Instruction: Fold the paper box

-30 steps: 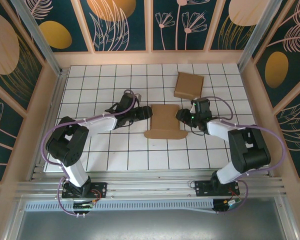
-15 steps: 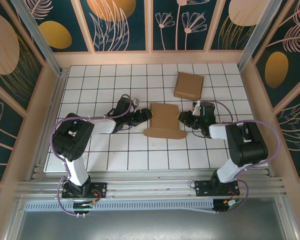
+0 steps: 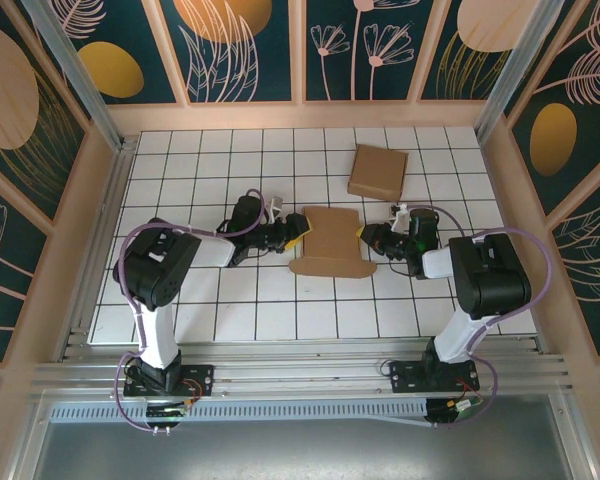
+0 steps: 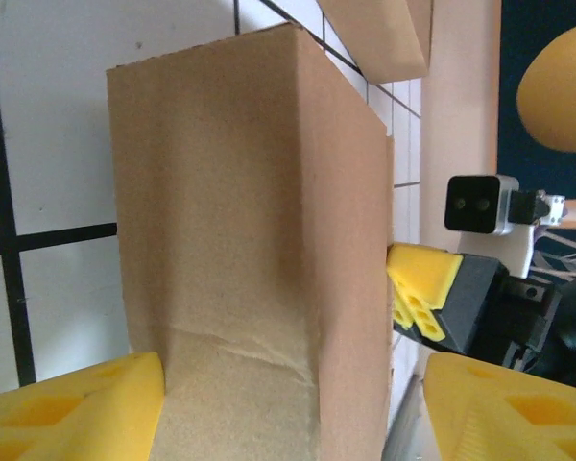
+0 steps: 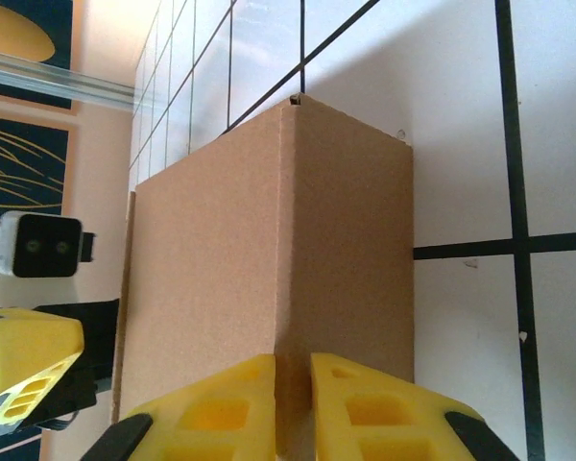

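Note:
The paper box (image 3: 330,243) is a brown cardboard piece, partly raised, in the middle of the gridded table. My right gripper (image 3: 365,238) is at its right edge. In the right wrist view that gripper (image 5: 293,408) is shut on a folded ridge of the paper box (image 5: 269,250). My left gripper (image 3: 298,234) is at the box's left edge. In the left wrist view the left gripper (image 4: 293,413) stands open, its wide-apart yellow fingers (image 4: 72,408) either side of the cardboard (image 4: 240,240), with a gap on the right side. The right gripper's yellow fingertip (image 4: 422,288) shows behind the box.
A second, folded brown box (image 3: 378,171) lies at the back, right of centre. Pale wooden walls (image 3: 90,190) ring the white gridded table (image 3: 200,160). The left wrist's camera housing (image 5: 38,248) appears beyond the box in the right wrist view.
My right gripper has closed on the box's right edge. The left gripper has opened wider. The left wrist has shifted slightly toward the front, and the box stayed in place.

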`<state>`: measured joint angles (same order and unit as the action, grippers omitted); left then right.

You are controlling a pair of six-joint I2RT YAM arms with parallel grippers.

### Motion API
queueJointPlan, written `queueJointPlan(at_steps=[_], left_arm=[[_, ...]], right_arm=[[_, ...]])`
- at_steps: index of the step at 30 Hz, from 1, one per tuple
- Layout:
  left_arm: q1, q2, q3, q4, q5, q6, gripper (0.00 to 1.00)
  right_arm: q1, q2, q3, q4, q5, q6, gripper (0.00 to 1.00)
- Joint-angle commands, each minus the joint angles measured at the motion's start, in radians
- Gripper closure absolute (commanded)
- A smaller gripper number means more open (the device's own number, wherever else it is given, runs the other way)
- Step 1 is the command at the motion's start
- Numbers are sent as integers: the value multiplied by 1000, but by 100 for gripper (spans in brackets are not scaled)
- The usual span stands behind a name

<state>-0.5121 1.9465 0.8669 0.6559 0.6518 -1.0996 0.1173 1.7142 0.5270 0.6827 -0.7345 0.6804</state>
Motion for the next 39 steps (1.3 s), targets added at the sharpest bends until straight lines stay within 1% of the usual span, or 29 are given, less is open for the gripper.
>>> queueJointPlan(at_steps=[1,2,4,8,9,11,13,15,18,19,21,27,28,30,32,34,36,39], left_arm=[[-8,37,-22,195,109,-133,29],[-8,36,-25,193,101,-132,28],[-8,13,-26,118,54,-84,28],[-8,-81,-1,-163,-113,89,28],[-8,-103,3,-213,-158,120,28],[-6,-126,1,-239,-183,138,27],[-7,-124,1,-218,-163,125,27],[-8,-96,0,-136,-80,77,26],[-15,-15,14,19,57,-20,25],[-20,8,16,56,83,-49,25],[-32,42,18,115,100,-91,25],[-52,67,47,177,99,-130,25],[-55,73,52,189,101,-144,26],[-58,86,60,221,104,-175,30],[-59,96,64,252,106,-202,40],[-59,93,66,241,101,-204,46],[-59,76,67,203,86,-190,49],[-59,35,64,136,59,-172,49]], right_arm=[[3,43,-34,-91,53,4,85],[4,41,-34,-97,64,1,85],[1,37,-31,-137,104,-8,87],[-8,11,-28,-226,208,-36,87],[-13,9,-28,-230,213,-43,87],[-21,17,-27,-232,203,-48,86],[-29,28,-27,-230,188,-47,86],[-28,37,-28,-215,169,-45,86],[-29,45,-29,-197,150,-39,86],[-28,49,-28,-198,151,-41,86],[-29,55,-26,-199,157,-42,86],[-29,62,-21,-199,149,-35,86],[-28,62,-18,-201,145,-35,86],[-27,60,-14,-208,139,-37,85],[-29,46,-10,-225,141,-38,78],[-28,12,-7,-244,139,-36,71],[-28,-53,-4,-272,157,-44,62],[-23,-200,8,-337,240,-92,48]])
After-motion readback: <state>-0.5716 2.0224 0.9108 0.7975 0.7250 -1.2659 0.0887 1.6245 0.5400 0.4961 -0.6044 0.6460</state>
